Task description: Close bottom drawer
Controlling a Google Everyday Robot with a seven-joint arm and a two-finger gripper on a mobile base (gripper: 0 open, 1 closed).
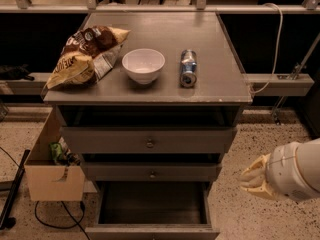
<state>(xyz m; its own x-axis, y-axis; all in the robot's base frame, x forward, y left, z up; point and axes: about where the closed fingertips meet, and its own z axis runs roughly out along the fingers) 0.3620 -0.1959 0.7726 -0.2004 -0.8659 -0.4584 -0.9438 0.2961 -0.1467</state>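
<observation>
The bottom drawer (151,231) of the grey-brown cabinet (150,143) is pulled out toward me, and its dark boxy inside shows from above. Its flat grey front sits at the lower edge of the view. The top and middle drawers, each with a small knob, stand slightly out. My gripper (254,178), beige on a white wrist, hangs in the air to the right of the cabinet at about the height of the middle drawer. It is apart from the open drawer and touches nothing.
On the cabinet top lie a chip bag (85,56), a white bowl (143,65) and a can on its side (188,68). A cardboard box (52,171) stands on the floor at the left, with a black cable beside it. A white rail (280,84) runs behind on the right.
</observation>
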